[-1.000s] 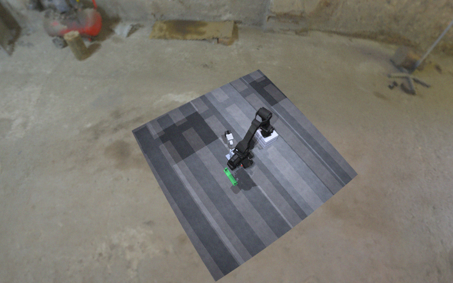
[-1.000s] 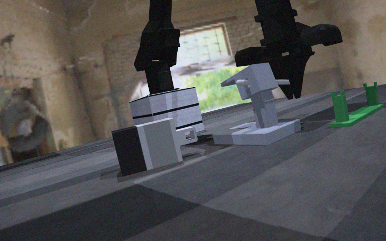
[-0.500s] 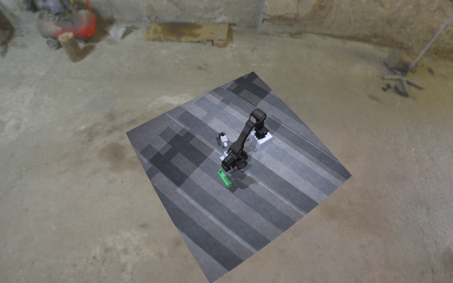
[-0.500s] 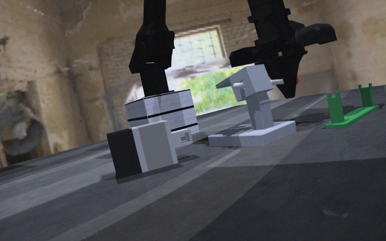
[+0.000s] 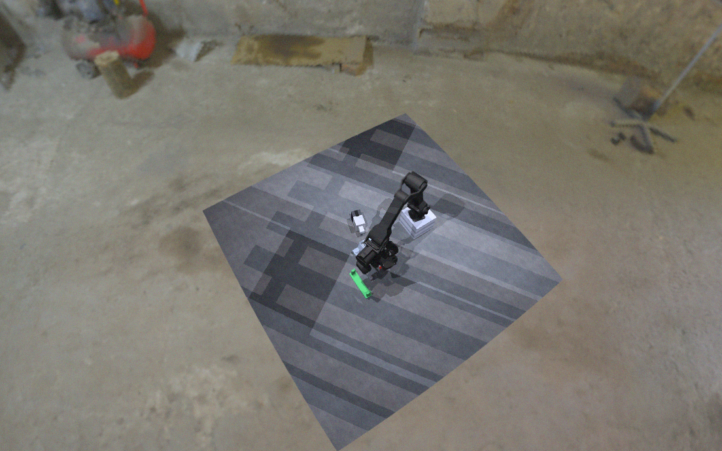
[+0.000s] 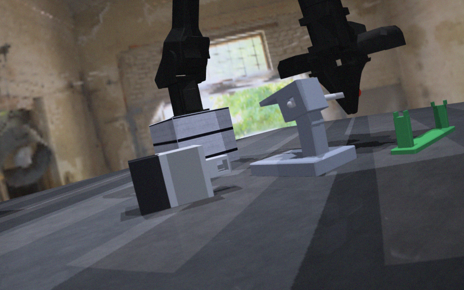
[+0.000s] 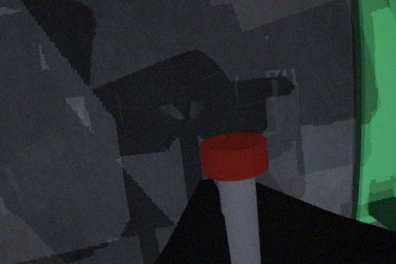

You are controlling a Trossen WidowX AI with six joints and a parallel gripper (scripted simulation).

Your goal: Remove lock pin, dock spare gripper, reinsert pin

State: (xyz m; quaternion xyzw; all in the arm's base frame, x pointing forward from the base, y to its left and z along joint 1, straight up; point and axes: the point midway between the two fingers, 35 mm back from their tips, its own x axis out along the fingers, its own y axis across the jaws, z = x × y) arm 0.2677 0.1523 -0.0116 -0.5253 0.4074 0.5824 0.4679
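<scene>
The lock pin [image 6: 335, 96] [image 7: 242, 222] [image 5: 380, 267] has a grey shaft and a red head, whose red shows beside the arm. Its rounded tip shows at the hole of the grey mount's socket [image 6: 315, 95], so the pin is still in the socket. The mount [image 5: 358, 250] stands upright. My gripper [image 6: 351, 108] [image 7: 219, 190] is shut on the pin's shaft just behind the red head, to the right of the socket in the exterior view. The spare gripper [image 6: 190, 176] [image 5: 358, 221], a grey and black block, lies on the table. Its spigot [image 6: 212, 168] has a square hole and points toward the mount.
A green rack [image 5: 360, 284] [image 6: 430, 139] [image 7: 385, 96] with two notched posts stands beside the mount, on the pin head's side. The arm's light block base [image 5: 418, 223] [image 6: 201, 124] stands behind the spare gripper in the exterior view.
</scene>
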